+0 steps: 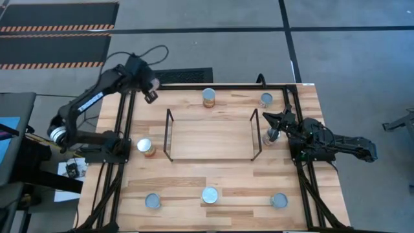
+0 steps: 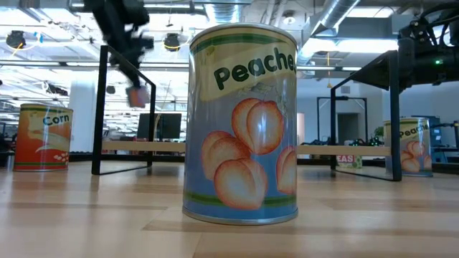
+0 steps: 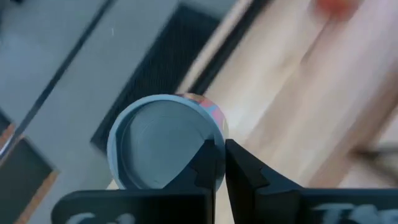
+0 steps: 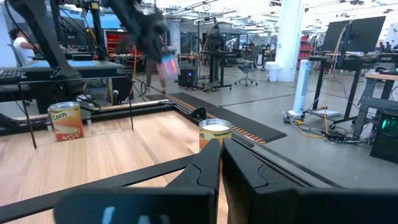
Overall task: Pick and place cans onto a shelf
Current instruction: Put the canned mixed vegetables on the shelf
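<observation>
My left gripper (image 1: 150, 96) is over the table's far left corner, shut on a small can (image 3: 161, 146) with a round blue-grey top. The can also shows raised in the low view (image 2: 138, 94). My right gripper (image 1: 273, 124) hangs shut and empty by the shelf's right uprights, next to a standing can (image 1: 270, 138). The light-wood shelf (image 1: 210, 137) with black wire ends sits mid-table, its top bare. Other cans stand on their bases on the table: two at the far edge (image 1: 208, 97) (image 1: 266, 99), an orange one on the left (image 1: 145, 147), and three at the near edge, the middle one (image 1: 210, 195). My left gripper pinches the can's top rim (image 3: 216, 132) between its two fingers, one finger (image 3: 205, 168) over the recessed top and the other outside the wall. The fingers come from above, pointing down. The can hangs below them, lifted well clear of the table.
The black frame rails (image 1: 123, 129) run along the table's left and right sides. In the low view a Peaches can (image 2: 240, 122) stands close in front, a Corn can (image 2: 43, 136) to the left and another can (image 2: 409, 147) to the right.
</observation>
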`<action>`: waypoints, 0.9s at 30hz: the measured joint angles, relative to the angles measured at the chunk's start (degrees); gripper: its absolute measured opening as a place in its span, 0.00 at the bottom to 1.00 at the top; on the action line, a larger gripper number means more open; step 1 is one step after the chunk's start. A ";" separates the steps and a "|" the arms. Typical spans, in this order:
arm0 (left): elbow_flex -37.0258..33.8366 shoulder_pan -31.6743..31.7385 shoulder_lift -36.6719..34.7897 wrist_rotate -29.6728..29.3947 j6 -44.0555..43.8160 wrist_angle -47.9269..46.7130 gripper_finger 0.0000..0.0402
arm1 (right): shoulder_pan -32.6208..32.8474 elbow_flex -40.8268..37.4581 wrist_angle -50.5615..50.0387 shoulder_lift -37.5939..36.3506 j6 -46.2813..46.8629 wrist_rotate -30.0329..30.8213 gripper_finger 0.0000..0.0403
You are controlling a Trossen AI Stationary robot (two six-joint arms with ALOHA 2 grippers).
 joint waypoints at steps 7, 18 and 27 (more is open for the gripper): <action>5.01 -17.42 1.82 -2.30 -7.37 2.02 0.00 | 0.00 0.01 -0.01 0.00 0.00 0.00 0.10; 11.52 -30.74 14.83 -3.08 -12.84 -1.60 0.01 | 0.00 0.01 -0.01 0.00 0.01 0.00 0.10; 11.80 -34.87 24.51 -1.63 -17.16 -5.53 0.01 | 0.00 0.01 -0.02 0.00 0.01 0.00 0.10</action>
